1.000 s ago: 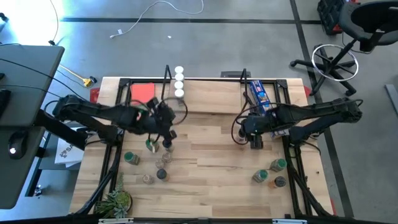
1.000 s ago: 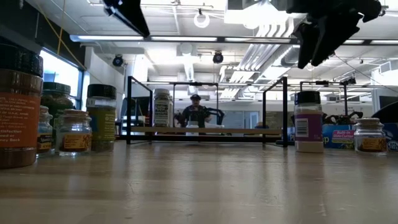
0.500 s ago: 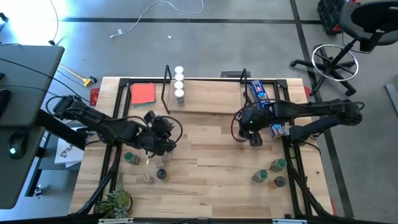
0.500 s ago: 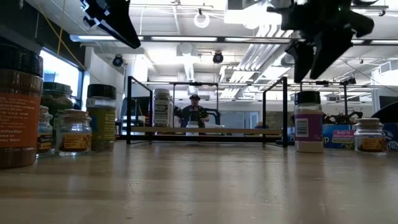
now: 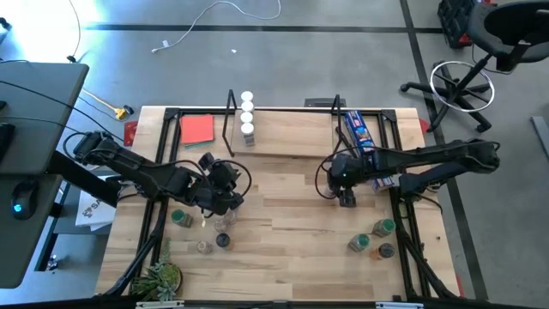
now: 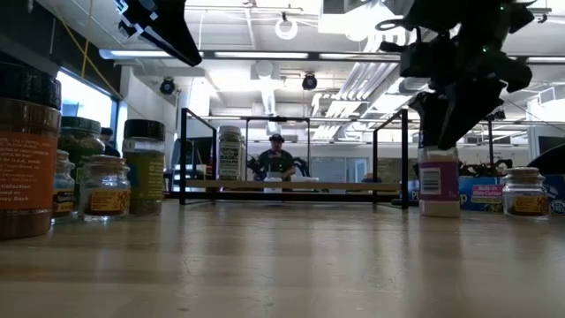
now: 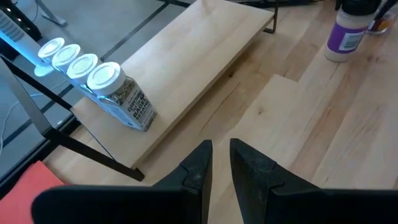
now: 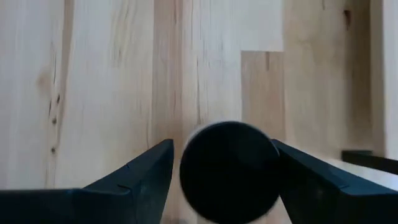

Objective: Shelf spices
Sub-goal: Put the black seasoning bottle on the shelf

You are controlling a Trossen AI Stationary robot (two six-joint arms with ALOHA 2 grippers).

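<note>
The right tool [image 5: 346,190] hangs over the right half of the table [image 5: 300,223], just near of the shelf [image 5: 292,133], with its two fingers spread wide and a black-lidded jar [image 8: 229,163] standing between them; in the right wrist view the round black lid fills the gap, with a thin sliver of space on either side, so the fingers [image 8: 137,177] bracket the jar but do not visibly press it. From table height the same jar [image 6: 439,181] shows a white body with a purple label, upright on the table, the tool coming down over its top. The left tool [image 5: 225,190] hovers above the left half of the table, its fingers [image 7: 198,167] drawn nearly together with only a narrow slit between them and nothing held. Four white-lidded jars [image 7: 81,65] stand in a row along the left end of the shelf's wooden board, the nearest one [image 7: 121,96] showing a dark printed label. More spice jars [image 5: 206,230] are clustered on the table near and left, below the left tool, and another small group [image 5: 373,239] sits at the near right. A red flat card [image 5: 197,129] lies to the left of the shelf, and a long blue packet [image 5: 358,133] lies along its right end. A small potted plant [image 5: 159,279] sits at the near left corner.
</note>
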